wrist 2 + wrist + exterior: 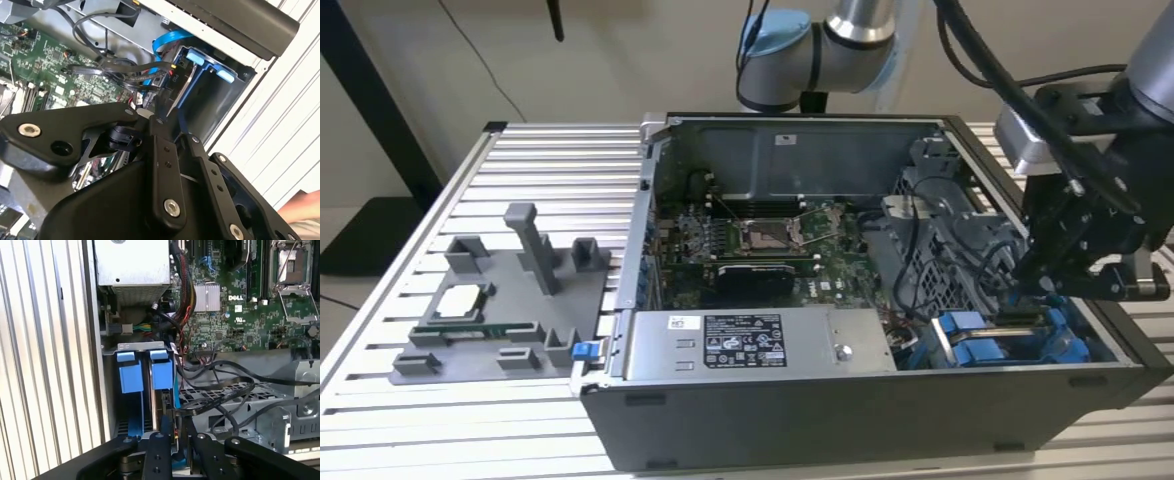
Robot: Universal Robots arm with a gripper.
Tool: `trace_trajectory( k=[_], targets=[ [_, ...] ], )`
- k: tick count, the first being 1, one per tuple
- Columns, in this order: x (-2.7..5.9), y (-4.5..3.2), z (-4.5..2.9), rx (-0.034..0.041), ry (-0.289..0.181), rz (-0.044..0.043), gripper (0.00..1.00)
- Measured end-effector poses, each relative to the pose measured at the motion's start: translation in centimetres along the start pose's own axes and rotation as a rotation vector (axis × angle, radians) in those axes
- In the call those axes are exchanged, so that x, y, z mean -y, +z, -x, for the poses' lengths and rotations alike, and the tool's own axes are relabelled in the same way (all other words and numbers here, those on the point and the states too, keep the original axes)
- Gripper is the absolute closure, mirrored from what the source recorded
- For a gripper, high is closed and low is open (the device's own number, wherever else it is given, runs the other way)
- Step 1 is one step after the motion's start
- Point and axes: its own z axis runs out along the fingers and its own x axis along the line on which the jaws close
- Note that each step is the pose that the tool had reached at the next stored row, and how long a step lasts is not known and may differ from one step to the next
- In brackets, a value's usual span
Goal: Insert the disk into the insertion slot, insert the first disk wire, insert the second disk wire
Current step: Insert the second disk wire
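Black claw (172, 452), fingers nearly closed on a black wire connector (167, 427), lower centre, above blue-railed grey drive cage (142, 377); risks snagging loose black cables (220, 390), misaligning plug.

The arm (834, 40) has silver-grey tube sections and a pale blue cap at one joint, with thick black cables (987, 60) looped along it down to a grey wrist block. The gripper (1074, 270) is matt black, built of flat linked bars (165, 170) joined by round silver screws (29, 130)
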Motion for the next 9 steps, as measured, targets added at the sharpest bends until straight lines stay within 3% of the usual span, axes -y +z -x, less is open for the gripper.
trace_trajectory(
  k=[5,9],
  targets=[
    [0.31,-1.74,0.28,-0.0012,0.002,0.0128,0.00],
    [0.37,-1.86,0.30,-0.0015,0.003,0.0174,0.00]
  ],
)
